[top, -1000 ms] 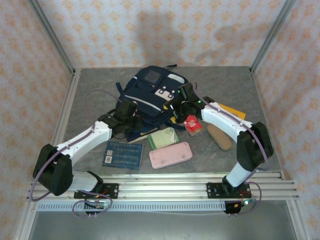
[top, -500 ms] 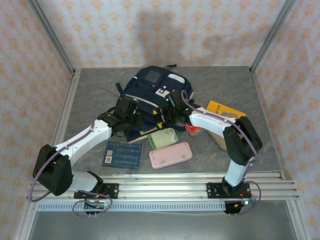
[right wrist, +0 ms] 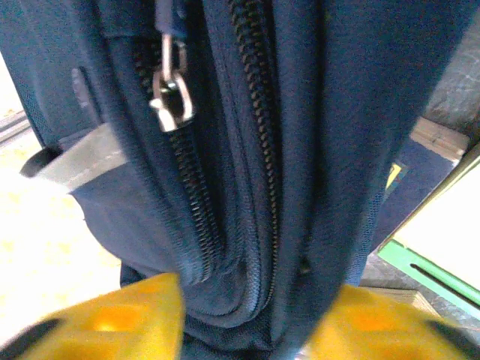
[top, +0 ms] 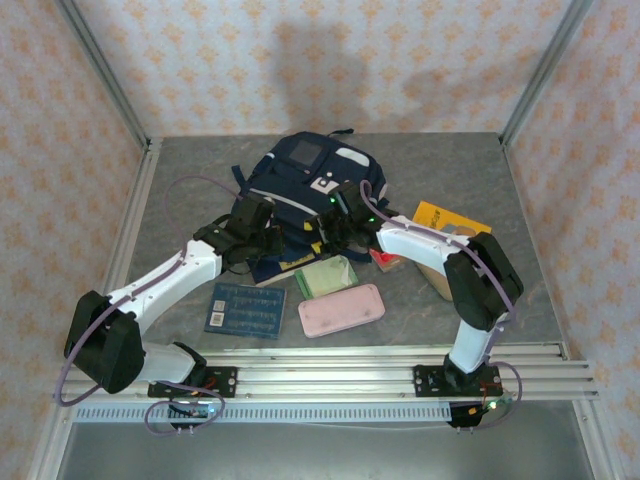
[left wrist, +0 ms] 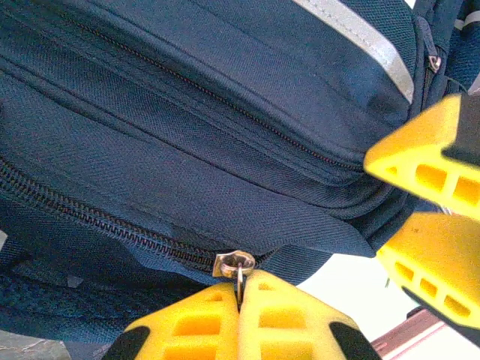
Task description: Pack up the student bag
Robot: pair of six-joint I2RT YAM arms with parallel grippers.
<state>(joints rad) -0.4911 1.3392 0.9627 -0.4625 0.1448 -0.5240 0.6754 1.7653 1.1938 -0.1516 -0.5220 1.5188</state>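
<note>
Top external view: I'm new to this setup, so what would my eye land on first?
The navy student bag dominates the middle of the table. The left tool is shut on a zipper pull at the bag's near side, and the right tool is closing on a zippered fold of the bag.
</note>
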